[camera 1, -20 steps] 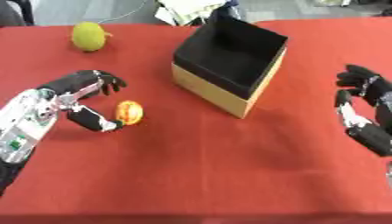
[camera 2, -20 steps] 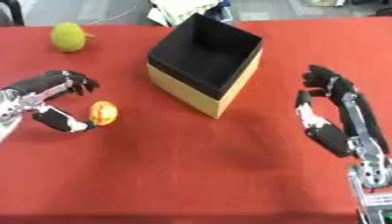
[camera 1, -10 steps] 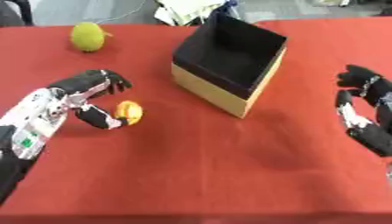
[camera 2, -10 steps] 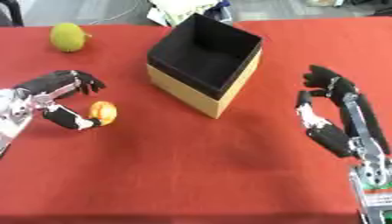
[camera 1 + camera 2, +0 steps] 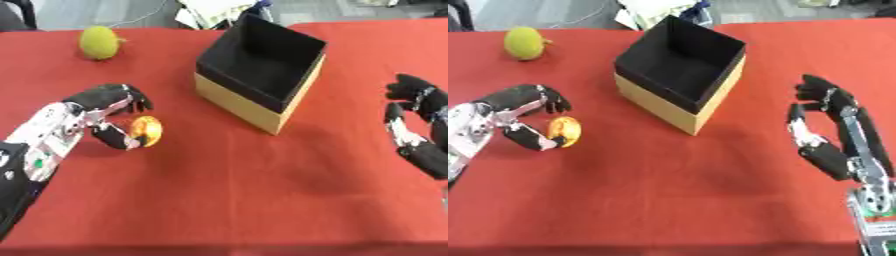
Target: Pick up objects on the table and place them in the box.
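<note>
Left hand [image 5: 96,115] at 9 o'clock on the red table [image 5: 227,200], fingers and thumb curled around the orange fruit [image 5: 146,131] but apparently not yet closed on it; fruit at the hand's 3 o'clock side, resting on the cloth, roughly round; box [image 5: 261,70] off toward 2 o'clock from the fruit, well apart. Right hand [image 5: 833,135] idle at 3 o'clock, fingers relaxed and open, holding nothing, far from the fruit. Green-yellow fruit [image 5: 99,42] near 11 o'clock, untouched. Compared with a second ago: thumb and fingers drawn closer about the orange fruit, which sits in much the same spot; box and right hand unchanged.
</note>
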